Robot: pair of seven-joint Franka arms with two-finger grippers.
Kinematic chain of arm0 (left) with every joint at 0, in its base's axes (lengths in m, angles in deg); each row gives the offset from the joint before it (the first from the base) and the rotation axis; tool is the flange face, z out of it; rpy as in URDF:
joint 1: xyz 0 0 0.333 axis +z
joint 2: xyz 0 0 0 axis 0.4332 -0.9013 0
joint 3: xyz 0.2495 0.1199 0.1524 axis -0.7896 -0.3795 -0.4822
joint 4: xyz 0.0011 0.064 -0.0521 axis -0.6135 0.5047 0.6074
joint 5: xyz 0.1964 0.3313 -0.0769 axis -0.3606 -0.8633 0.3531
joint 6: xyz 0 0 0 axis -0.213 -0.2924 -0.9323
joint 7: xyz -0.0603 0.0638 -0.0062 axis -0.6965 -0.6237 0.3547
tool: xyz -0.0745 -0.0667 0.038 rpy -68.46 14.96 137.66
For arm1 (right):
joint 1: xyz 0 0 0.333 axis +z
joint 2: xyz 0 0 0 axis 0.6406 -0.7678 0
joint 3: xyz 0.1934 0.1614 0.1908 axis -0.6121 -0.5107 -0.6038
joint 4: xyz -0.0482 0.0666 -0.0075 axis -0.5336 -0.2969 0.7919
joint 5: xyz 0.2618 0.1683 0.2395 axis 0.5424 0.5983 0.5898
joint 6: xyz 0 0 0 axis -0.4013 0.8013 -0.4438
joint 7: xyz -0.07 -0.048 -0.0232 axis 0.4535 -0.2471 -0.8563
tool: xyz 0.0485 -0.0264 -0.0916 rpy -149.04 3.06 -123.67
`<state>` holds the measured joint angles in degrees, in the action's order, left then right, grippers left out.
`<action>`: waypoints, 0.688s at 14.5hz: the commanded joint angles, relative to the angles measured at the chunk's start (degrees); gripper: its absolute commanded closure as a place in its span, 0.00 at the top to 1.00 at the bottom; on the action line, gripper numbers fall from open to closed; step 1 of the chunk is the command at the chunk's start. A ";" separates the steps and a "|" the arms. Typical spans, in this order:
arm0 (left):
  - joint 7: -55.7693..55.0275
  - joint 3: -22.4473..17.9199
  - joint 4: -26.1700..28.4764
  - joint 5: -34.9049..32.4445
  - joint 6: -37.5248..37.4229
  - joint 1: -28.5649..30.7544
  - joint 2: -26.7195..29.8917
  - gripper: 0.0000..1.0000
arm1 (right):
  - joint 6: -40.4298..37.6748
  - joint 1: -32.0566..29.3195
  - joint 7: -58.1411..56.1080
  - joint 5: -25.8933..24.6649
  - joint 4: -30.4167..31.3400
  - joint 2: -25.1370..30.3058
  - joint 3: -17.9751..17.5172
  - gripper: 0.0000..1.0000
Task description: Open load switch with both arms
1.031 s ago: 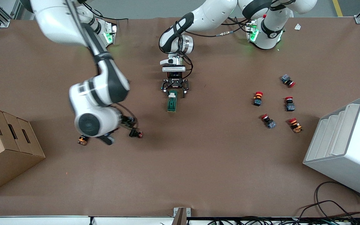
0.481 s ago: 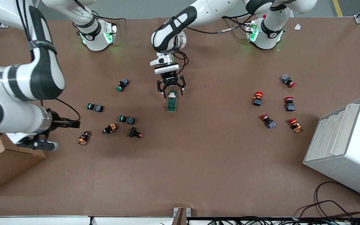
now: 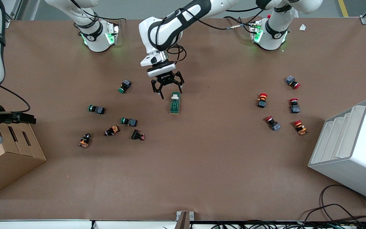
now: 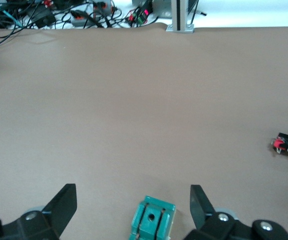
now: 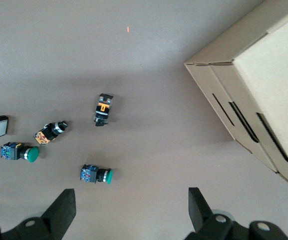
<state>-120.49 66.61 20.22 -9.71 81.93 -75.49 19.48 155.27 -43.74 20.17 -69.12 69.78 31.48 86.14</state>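
Front view: the switch (image 3: 174,102) is seen lying mid-table, and the left gripper (image 3: 167,88) is held wide open just above its white end. The right gripper is at the left edge.

Left wrist view: only the switch's green end (image 4: 152,226) is shown.

Right wrist view: the right gripper (image 5: 129,207) is spread open over buttons (image 5: 96,174) beside a box (image 5: 263,90).

R claw (image 5: 129,212) open, btns (image 5: 96,174), cardboard box (image 5: 263,105)

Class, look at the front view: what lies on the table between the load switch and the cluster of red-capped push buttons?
Nothing: only bare brown table between the load switch and those buttons.
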 commanded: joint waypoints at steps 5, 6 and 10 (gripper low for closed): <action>22.02 0.39 -3.01 17.42 0.26 7.71 9.52 1.00 | -3.14 -0.23 0.45 1.49 -0.04 1.33 -1.88 1.00; 25.10 0.39 -4.60 20.23 0.09 8.94 10.05 1.00 | -4.02 -0.23 0.19 2.98 -0.13 1.34 -1.88 1.00; 35.74 0.31 -5.23 29.64 -0.26 15.00 15.22 1.00 | -8.95 -0.41 0.62 3.97 -0.39 4.23 -1.45 1.00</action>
<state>-89.52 66.61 14.67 15.59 81.95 -63.34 31.74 147.99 -43.61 20.23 -66.12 68.05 32.69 84.73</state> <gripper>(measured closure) 0.000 0.000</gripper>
